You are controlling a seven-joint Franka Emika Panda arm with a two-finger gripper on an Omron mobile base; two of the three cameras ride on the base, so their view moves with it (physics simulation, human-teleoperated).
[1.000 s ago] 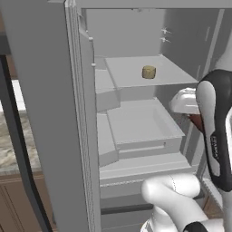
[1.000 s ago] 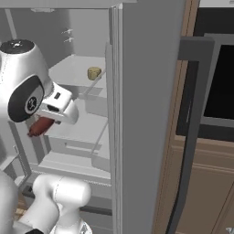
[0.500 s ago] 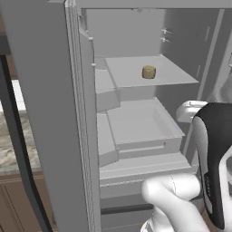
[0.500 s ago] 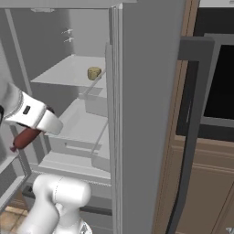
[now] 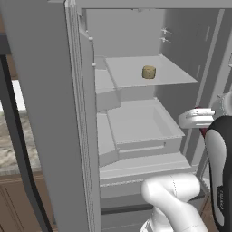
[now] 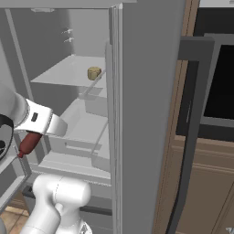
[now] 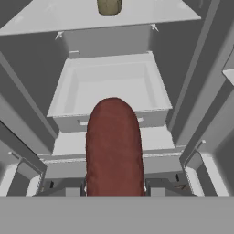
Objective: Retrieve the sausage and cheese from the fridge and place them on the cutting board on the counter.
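Note:
The dark red sausage stands upright between the fingers of my gripper, which is shut on it. From the right base view the sausage hangs below the gripper, just in front of the open fridge. In the left base view the gripper sits at the fridge's right edge. The tan cheese rests on the upper shelf, well above and behind the gripper. A strip of marbled counter shows at the far left. The cutting board is out of view.
An empty pale drawer bin lies straight ahead of the hand, below the cheese shelf. The open fridge door stands on the left. A dark oven front and wooden cabinets are to the right.
The gripper has drawn back out of the fridge and lower, carrying the sausage with it. The cheese has stayed on its shelf.

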